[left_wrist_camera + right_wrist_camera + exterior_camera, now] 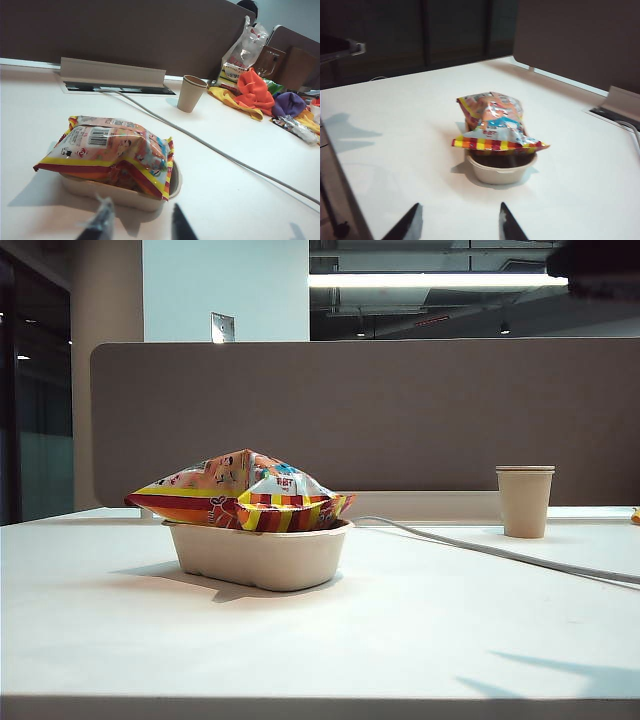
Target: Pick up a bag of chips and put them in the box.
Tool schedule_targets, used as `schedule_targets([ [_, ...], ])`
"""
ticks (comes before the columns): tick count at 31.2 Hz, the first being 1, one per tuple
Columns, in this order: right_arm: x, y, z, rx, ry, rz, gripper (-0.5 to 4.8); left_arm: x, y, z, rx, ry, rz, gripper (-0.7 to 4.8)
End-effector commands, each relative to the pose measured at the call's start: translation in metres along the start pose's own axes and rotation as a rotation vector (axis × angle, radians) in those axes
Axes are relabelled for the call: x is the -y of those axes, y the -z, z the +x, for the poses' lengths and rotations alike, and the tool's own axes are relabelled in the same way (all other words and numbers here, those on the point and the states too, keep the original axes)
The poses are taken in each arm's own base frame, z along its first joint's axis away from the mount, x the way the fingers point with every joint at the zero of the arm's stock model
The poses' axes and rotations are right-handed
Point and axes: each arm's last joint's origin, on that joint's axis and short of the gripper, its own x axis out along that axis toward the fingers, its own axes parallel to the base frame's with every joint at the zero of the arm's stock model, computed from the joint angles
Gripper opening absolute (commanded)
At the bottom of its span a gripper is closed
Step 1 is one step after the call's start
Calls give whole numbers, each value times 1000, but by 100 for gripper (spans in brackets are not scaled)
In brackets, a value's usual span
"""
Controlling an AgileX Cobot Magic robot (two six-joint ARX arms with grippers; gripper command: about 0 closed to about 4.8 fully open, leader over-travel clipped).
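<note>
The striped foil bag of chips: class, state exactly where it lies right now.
In the exterior view the striped foil bag of chips lies left of centre on the white table, resting in the beige moulded-fibre tray, overhanging its rim; the tan paper cup stands far right.

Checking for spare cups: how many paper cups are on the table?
1. The paper cup stands on the table's far right, apart from the box; others may be hidden.

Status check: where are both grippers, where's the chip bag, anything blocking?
Left gripper and right gripper both empty, off the tray. Bag of chips lying in the box, ends overhanging. Paper cup and cable well aside.
</note>
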Motion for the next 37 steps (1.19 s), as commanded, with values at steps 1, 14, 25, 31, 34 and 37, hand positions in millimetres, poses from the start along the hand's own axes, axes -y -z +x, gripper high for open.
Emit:
schedule_targets([
  [1, 0, 3, 2, 32, 13, 16, 197, -3, 5, 3, 43, 9, 30, 146],
  [14, 0, 34, 8, 55, 54, 9, 152, -10, 27, 9, 15, 4, 134, 146],
  [25, 1, 34, 8, 52, 90, 5, 151, -16, 38, 11, -7, -72, 146, 147],
  [31, 2, 38, 8, 9, 126, 11, 151, -18, 44, 12, -22, -78, 161, 147],
  [34, 3, 40, 8, -10, 140, 13, 151, -18, 43, 12, -12, -86, 170, 147],
  [37, 3, 42, 7, -35, 158, 15, 151, -18, 43, 12, -9, -109, 173, 147],
])
